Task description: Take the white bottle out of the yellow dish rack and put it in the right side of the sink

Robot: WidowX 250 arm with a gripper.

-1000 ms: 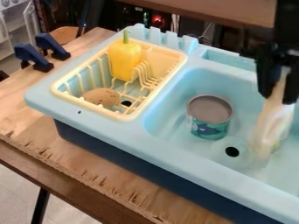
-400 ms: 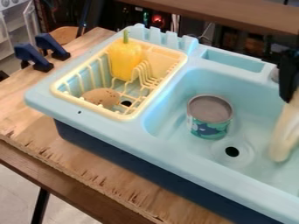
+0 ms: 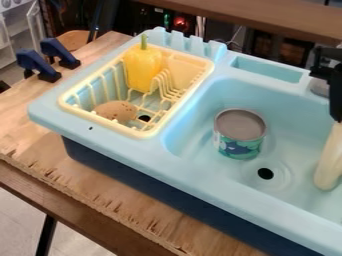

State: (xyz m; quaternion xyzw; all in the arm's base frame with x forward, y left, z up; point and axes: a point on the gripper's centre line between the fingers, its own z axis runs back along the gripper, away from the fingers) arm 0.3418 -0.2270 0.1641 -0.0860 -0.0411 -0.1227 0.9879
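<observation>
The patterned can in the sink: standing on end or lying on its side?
Standing on end: the can has its round grey end facing up.

Item: one long, cream-coloured object (image 3: 328, 162), smooth, with a rounded lower end. Pose: near upright, slightly tilted, upper end in my hand (image 3: 338, 119). Place: at the light-blue sink basin (image 3: 280, 100), right of the drain hole (image 3: 266, 173), toward the view's right edge.
</observation>
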